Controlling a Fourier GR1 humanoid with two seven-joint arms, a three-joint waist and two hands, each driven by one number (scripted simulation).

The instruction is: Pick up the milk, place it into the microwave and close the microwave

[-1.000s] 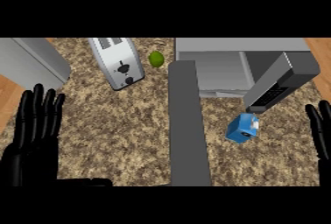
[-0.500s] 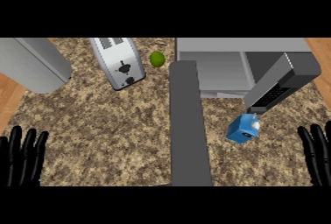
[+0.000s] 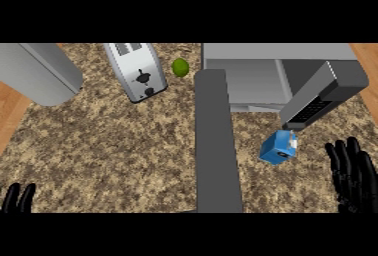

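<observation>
Speckled brown granite covers the counter (image 3: 111, 150), with wooden floor showing past its left and right edges. At far left stands a large grey rounded appliance (image 3: 40, 70). At the bottom left corner only the fingertips of the left hand (image 3: 18, 197) show, straight and holding nothing. A silver toaster (image 3: 136, 70) lies near the top, a green lime (image 3: 181, 67) just beside it. A dark grey upright bar (image 3: 216, 150) runs down the middle. To the right sits the grey microwave (image 3: 255, 75), its door (image 3: 321, 95) swung open. The milk (image 3: 278, 148), a small blue carton with a white top, stands on the counter just below the control panel's lower end. The right hand (image 3: 354, 172) rests near the right edge, fingers straight and upward, empty, near the milk's right side but apart from it.
</observation>
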